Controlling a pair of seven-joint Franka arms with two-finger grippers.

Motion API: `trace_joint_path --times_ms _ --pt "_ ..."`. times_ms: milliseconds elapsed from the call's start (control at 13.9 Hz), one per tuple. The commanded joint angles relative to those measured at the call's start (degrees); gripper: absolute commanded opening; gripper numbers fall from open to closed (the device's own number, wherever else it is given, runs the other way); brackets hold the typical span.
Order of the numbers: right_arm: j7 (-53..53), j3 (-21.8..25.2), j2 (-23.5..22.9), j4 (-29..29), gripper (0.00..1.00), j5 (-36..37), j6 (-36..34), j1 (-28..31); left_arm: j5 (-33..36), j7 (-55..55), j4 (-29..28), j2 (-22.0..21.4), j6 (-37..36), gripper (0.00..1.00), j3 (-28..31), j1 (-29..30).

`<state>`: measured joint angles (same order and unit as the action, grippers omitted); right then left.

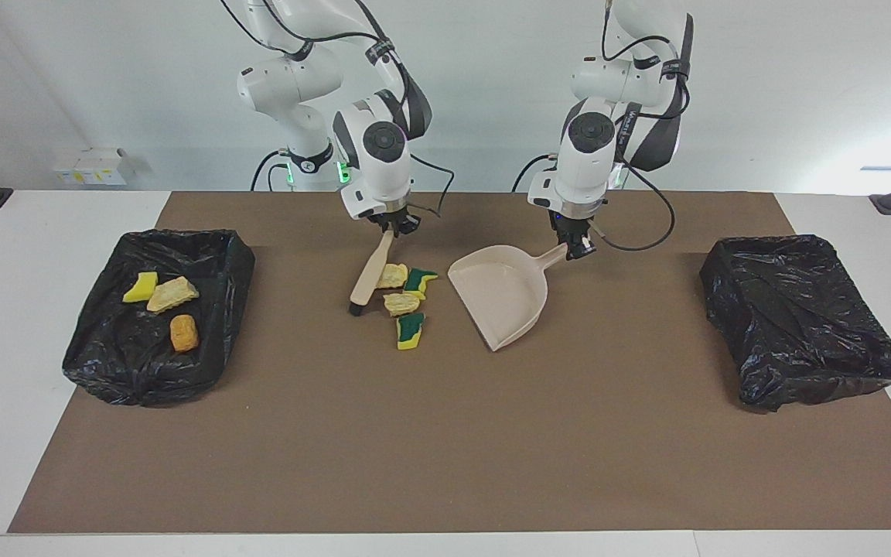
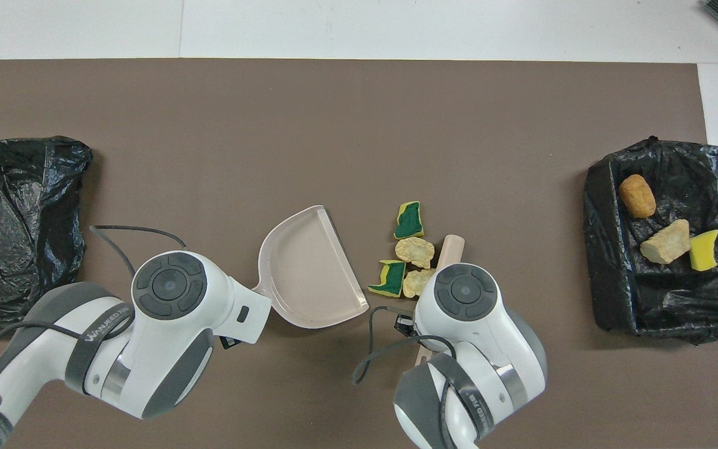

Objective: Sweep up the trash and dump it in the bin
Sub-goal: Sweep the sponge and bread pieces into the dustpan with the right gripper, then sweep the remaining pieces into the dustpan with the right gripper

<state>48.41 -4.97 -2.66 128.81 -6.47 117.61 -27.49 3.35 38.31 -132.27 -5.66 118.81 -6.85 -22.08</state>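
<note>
My right gripper is shut on the pale handle of a brush, which slants down until its dark bristles meet the mat. Against the brush lies a tight cluster of trash: two pale tan chunks and two yellow-and-green sponge pieces. Just beside them toward the left arm's end is a beige dustpan, its open mouth facing the scraps, with my left gripper shut on its handle. From above I see the brush, dustpan and scraps; both grippers are hidden under their wrists.
A black-lined bin at the right arm's end holds a yellow sponge piece, a tan chunk and an orange-brown lump. A second black-lined bin stands at the left arm's end. A brown mat covers the table.
</note>
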Motion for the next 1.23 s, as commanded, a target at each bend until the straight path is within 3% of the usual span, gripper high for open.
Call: trace_joint_path --times_ms 0,289,505,794,1010,1155 --pt "-4.27 -0.91 -4.19 -5.58 0.0 -0.3 -1.68 0.33 0.96 -1.4 -1.5 -1.37 1.51 0.0 0.26 -0.51" --pt "-14.28 -3.81 -3.67 -5.5 0.0 -1.0 -1.33 -0.02 0.96 -2.02 -1.41 -1.37 1.51 0.0 0.26 -0.51" --pt "-24.56 -6.27 -3.4 -5.58 0.0 -7.22 -0.89 -0.11 0.96 -2.1 -1.41 -1.28 1.68 0.0 0.26 -0.51" --pt "-25.29 -8.92 -3.84 -7.95 0.0 -14.0 1.93 -1.51 0.96 -2.8 -1.41 -1.28 1.68 0.0 0.26 -0.51" --pt "-25.9 -8.13 -2.53 -8.57 0.0 -12.35 -3.85 0.06 0.96 -3.51 -1.41 -1.28 1.77 0.0 0.26 -0.51" --pt "-26.0 -7.95 -2.35 -10.06 0.0 -5.88 -7.64 2.78 0.96 -3.6 -1.41 -1.28 1.86 0.0 0.26 -0.51"
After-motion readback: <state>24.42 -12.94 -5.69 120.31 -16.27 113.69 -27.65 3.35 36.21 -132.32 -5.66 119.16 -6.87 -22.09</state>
